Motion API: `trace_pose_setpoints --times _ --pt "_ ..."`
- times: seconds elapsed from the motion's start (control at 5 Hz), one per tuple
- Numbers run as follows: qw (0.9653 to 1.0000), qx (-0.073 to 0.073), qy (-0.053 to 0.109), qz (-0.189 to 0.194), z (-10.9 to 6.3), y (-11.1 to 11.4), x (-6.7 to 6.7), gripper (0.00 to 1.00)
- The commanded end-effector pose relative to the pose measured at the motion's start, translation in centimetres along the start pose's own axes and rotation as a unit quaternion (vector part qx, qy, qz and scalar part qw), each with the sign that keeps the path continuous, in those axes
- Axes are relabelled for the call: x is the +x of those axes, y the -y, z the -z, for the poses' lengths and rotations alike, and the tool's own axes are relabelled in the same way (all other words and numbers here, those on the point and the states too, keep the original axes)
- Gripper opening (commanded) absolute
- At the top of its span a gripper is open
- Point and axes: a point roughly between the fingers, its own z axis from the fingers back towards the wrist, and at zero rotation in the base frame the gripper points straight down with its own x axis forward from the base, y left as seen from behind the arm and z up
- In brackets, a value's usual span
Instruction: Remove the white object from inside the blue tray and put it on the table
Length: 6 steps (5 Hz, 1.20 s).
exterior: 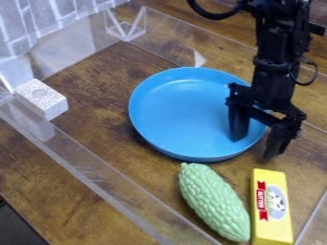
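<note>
Saw gripper (254,147) open at right rim of blue tray (182,113). Found white block (41,100) outside tray, well apart, apparently on table (92,84). Looked done if right object; couldn't check behind fingers. Left: probably just retreating.

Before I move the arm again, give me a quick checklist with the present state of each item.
1. Fingers open: ok, they stand apart.
2. Nothing held between the fingers: ok, no object shows there.
3. White object seen inside the blue tray: not ok, the visible part of the tray shows only blue; the arm hides part of its right side.
4. White block on the table: cannot tell, it shows at the left, by the clear panel.
5. Green bumpy gourd outside the tray: ok.
6. Yellow butter box outside the tray: ok.
</note>
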Motion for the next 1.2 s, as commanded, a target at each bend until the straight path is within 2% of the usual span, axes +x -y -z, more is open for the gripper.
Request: trace_pose_setpoints --times 0.0,0.4,0.6,1.0 --pt "1.0 0.002 -0.004 -0.005 0.47 -1.47 0.02 1.0" --pt "0.9999 0.004 -0.011 -0.002 0.76 -1.79 0.06 1.0" --pt "0.9999 0.005 -0.015 0.0 0.8 -1.95 0.1 0.0" --pt "0.9998 0.01 -0.017 0.008 0.27 -2.04 -0.03 0.0"
